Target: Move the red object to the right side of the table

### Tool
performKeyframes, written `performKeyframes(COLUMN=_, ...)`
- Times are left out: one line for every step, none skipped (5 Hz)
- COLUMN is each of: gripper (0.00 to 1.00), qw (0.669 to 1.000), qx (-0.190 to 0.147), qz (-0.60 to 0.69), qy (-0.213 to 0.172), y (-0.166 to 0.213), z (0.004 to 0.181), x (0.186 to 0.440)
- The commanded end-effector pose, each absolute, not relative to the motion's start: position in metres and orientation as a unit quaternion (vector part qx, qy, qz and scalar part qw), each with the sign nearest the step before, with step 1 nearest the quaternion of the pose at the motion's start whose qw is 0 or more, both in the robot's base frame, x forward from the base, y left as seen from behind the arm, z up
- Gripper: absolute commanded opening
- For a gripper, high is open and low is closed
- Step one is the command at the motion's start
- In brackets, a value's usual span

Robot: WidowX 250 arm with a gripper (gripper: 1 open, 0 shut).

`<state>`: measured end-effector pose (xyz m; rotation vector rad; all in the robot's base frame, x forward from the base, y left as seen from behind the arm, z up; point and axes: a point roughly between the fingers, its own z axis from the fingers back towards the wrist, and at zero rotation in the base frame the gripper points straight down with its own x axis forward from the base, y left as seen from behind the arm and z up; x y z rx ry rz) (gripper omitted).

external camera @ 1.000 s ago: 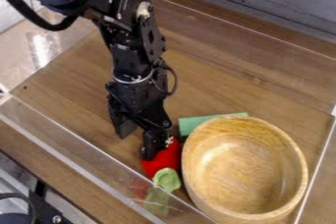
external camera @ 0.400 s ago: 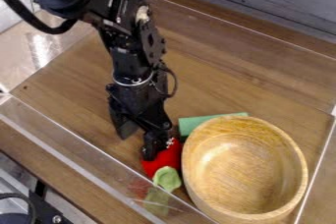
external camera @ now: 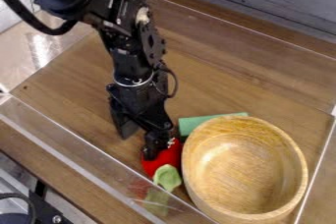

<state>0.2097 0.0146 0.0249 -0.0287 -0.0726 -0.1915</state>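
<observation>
The red object (external camera: 165, 156) lies on the table (external camera: 243, 66) near the front acrylic wall, its light green leafy end (external camera: 167, 179) turned toward that wall. It rests against the left side of the wooden bowl. My gripper (external camera: 140, 133) points straight down just left of and above the red object, jaws open, with nothing between them. Its right finger (external camera: 156, 136) stands right at the red object's upper edge; I cannot tell whether they touch.
A large wooden bowl (external camera: 246, 171) fills the front right corner. A flat green cloth square (external camera: 202, 123) pokes out from behind the bowl's rim. Low clear walls (external camera: 79, 154) border the table. Bare wood lies to the left and at the back.
</observation>
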Motion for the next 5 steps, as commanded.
performKeyframes(gripper=1.00, qw=0.995, qx=-0.009, qz=-0.093, qy=-0.046, y=0.0139, z=0.0234, x=0.2160)
performKeyframes(gripper=1.00, qw=0.995, qx=-0.008, qz=-0.092, qy=-0.048, y=0.0143, z=0.0225, x=0.2178)
performKeyframes(gripper=1.00, qw=0.995, qx=-0.007, qz=-0.091, qy=-0.049, y=0.0151, z=0.0215, x=0.2195)
performKeyframes(gripper=0.00, qw=0.995, qx=-0.009, qz=-0.089, qy=-0.049, y=0.0147, z=0.0174, x=0.2209)
performKeyframes(gripper=0.00, qw=0.995, qx=-0.008, qz=-0.087, qy=-0.046, y=0.0144, z=0.0173, x=0.2221)
